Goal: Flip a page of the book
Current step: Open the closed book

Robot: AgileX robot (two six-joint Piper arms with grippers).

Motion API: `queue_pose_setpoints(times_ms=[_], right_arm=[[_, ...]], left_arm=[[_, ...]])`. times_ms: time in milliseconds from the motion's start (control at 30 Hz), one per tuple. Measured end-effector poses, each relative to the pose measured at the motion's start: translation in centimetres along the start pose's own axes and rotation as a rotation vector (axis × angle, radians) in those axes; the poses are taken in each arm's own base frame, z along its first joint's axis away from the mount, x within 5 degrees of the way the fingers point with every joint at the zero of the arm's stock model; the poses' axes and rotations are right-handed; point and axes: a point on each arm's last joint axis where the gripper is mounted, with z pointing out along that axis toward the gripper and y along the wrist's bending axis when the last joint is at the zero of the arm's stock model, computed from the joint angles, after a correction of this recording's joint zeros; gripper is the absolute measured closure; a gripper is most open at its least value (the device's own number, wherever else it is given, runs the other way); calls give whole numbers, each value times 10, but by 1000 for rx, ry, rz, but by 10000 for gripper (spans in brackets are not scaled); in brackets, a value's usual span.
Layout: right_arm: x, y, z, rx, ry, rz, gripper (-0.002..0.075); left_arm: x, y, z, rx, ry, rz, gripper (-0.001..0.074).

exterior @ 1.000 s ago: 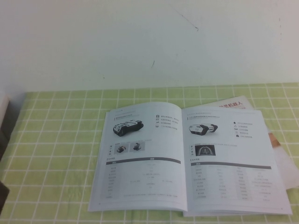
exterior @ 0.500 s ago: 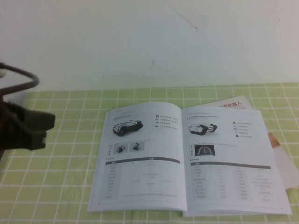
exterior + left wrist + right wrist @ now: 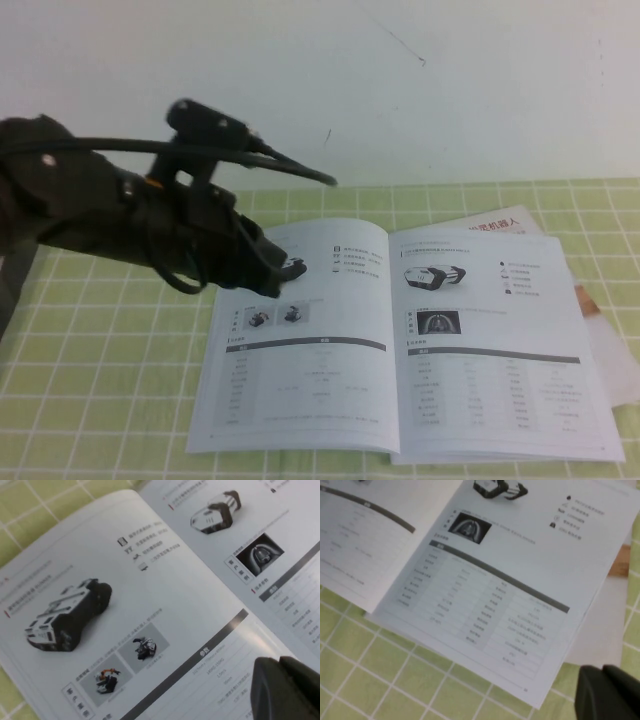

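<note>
Green-checked tablecloth (image 3: 110, 380) below a white wall (image 3: 400, 90); open book (image 3: 400, 350). Left gripper (image 3: 275, 275) above its left leaf, right gripper (image 3: 607, 692) beside the page (image 3: 495, 595); both closed and empty.

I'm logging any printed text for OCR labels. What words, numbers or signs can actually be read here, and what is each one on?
Red heading on the sheet under the book: Chinese characters, too blurred to quote.
The page: small text and table rows, unreadable.
Left-hand page: grey bar and captions, unreadable.
The left gripper hovers over the left-hand page; the right gripper, beside the book's corner, carries no markings.
</note>
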Motion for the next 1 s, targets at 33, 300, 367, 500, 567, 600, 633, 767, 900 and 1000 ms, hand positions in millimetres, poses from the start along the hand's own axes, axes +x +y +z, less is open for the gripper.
queue_pose_setpoints(times_ms=[33, 300, 367, 500, 567, 600, 633, 767, 900, 1000], right_arm=[[-2, -3, 3, -6, 21, 5, 729], [-21, -9, 31, -85, 183, -31, 729], [-26, -7, 40, -79, 237, -61, 729], [-29, -12, 59, -29, 350, -65, 729], [-28, -17, 68, -15, 395, -53, 729], [-28, -18, 72, -13, 409, -47, 729], [-27, -20, 76, -13, 427, -40, 729], [-22, -24, 90, -25, 477, -14, 729], [-19, -28, 102, -37, 516, -1, 729], [-17, -30, 109, -44, 537, 5, 729]], left_arm=[[2, 0, 12, 11, 25, 6, 738], [22, -1, 89, 29, 142, 12, 738], [28, 0, 102, 29, 160, 16, 738], [32, 3, 115, 40, 149, -9, 738], [31, 2, 118, 57, 134, -12, 738], [30, 1, 118, 66, 120, -7, 738], [29, 1, 119, 73, 109, 1, 738], [27, 0, 123, 88, 88, 7, 738], [39, 4, 139, 88, 135, -6, 738], [50, 8, 151, 81, 184, -35, 738]])
